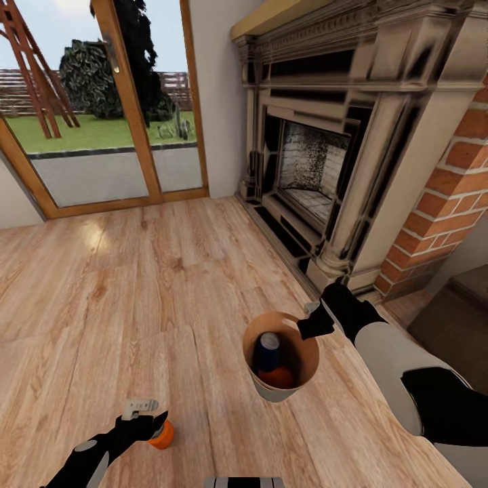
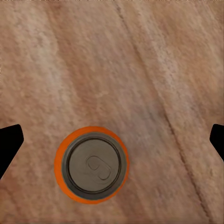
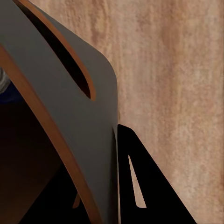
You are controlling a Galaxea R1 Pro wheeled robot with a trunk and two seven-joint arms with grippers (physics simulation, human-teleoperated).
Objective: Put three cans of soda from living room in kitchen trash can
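Living room, wood floor (image 1: 135, 285), fireplace (image 1: 325, 156) ahead. Bin (image 1: 279, 366) is held off the floor and holds a blue can (image 1: 269, 346) and an orange can (image 1: 274, 376). Right tool (image 1: 313, 324) grips the bin's rim, one finger (image 3: 140, 186) outside the wall. Left tool (image 1: 146, 417) spread wide over a third, orange can (image 2: 91, 164) upright on the floor, not touching it.

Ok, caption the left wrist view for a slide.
Open left gripper above an upright orange soda can on the wood floor.
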